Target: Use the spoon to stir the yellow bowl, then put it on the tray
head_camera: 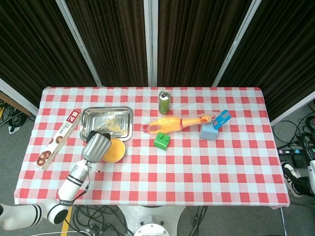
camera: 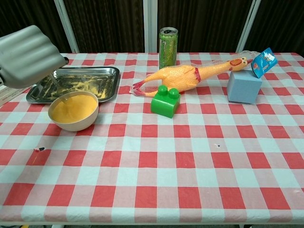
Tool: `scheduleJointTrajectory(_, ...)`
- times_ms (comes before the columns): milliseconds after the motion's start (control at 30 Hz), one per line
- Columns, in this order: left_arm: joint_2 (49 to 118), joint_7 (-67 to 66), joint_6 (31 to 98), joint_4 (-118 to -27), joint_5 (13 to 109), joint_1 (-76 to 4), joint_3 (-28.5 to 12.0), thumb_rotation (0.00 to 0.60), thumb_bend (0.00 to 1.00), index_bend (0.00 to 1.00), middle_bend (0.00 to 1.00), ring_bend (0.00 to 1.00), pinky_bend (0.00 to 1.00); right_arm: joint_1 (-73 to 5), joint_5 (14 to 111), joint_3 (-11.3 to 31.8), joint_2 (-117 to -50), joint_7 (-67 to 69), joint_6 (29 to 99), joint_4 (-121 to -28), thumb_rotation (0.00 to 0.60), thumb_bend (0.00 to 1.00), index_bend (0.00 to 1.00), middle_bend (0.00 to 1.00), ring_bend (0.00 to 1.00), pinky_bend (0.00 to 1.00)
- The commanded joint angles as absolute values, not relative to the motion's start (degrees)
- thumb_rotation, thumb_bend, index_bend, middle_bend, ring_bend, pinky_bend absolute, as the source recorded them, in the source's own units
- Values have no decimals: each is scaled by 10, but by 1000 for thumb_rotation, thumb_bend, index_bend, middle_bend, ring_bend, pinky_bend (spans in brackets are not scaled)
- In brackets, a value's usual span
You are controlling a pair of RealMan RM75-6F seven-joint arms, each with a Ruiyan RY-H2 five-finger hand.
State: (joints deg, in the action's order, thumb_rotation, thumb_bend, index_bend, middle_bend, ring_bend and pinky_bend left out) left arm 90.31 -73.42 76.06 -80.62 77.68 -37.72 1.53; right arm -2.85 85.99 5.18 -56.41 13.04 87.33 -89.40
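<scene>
The yellow bowl [camera: 73, 112], full of yellow paste, stands just in front of the steel tray [camera: 102, 89] at the table's left; from above the bowl [head_camera: 116, 150] is partly covered. My left hand [camera: 27, 56] hovers over the bowl's left rim and holds the spoon [camera: 56, 87], whose thin handle slants down from the hand. The spoon's tip is dipped in the paste at the bowl's left side. In the head view the left hand [head_camera: 96, 146] overlaps the bowl's left edge. The tray [head_camera: 125, 116] carries yellow smears. My right hand does not show in either view.
A long box [head_camera: 58, 139] lies left of the tray. A green can [camera: 168, 41], a rubber chicken [camera: 187, 78], a green brick [camera: 165, 101] and a blue block [camera: 244, 86] with a card sit toward the middle and right.
</scene>
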Motion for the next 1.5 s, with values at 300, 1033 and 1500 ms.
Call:
scheduleJointTrajectory(300,923,-812,751,-815,785,-365,20,600,431,674,914,906,976,-27,860,52,-563,129,875,-896,600,160,0,202,0,70)
scheduleJointTrajectory(1033,905,-535,702,-801,673,-364,-123,600,428,674,915,906,976,-28,860,53,-562,128,873,-898,600,160,0,203,0,70)
scheduleJointTrajectory(1500,934,-359,512,-665,475,-432,-209,600,420,614,902,903,976,-31,857,52,-564,133,864,-892,600,160,0,203,0,70)
